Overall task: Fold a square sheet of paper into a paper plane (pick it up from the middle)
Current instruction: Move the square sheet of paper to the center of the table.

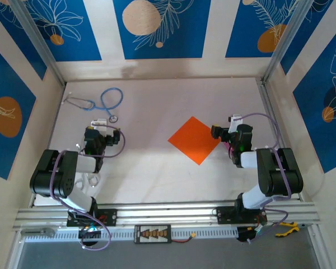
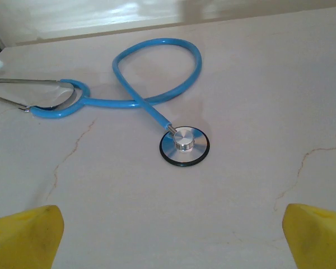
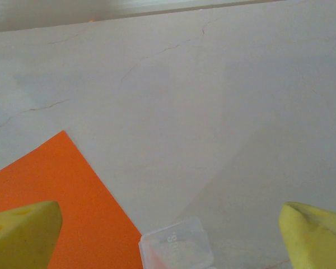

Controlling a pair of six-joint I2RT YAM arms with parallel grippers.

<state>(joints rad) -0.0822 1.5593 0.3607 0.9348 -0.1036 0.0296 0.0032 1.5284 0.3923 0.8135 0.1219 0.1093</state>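
- At the right gripper point(image 1: 224, 130): spread wide between yellow fingers point(image 3: 22, 238), holding nothing.
- Same at the left gripper point(image 1: 101, 133): wide apart, empty, well away from the paper.
- Just left of the right gripper: the square sheet of paper point(image 1: 194, 140), flat, unfolded, turned as a diamond with one corner toward that claw; no long axis to favour.
- Likely work for the right arm, by far the nearer; calls for reaching left past the corner to the middle.
- Beyond the left gripper: a blue stethoscope point(image 1: 103, 103) on the pale veined table point(image 1: 157, 95).
- Farthest back: blue floral wall panels point(image 1: 157, 28).
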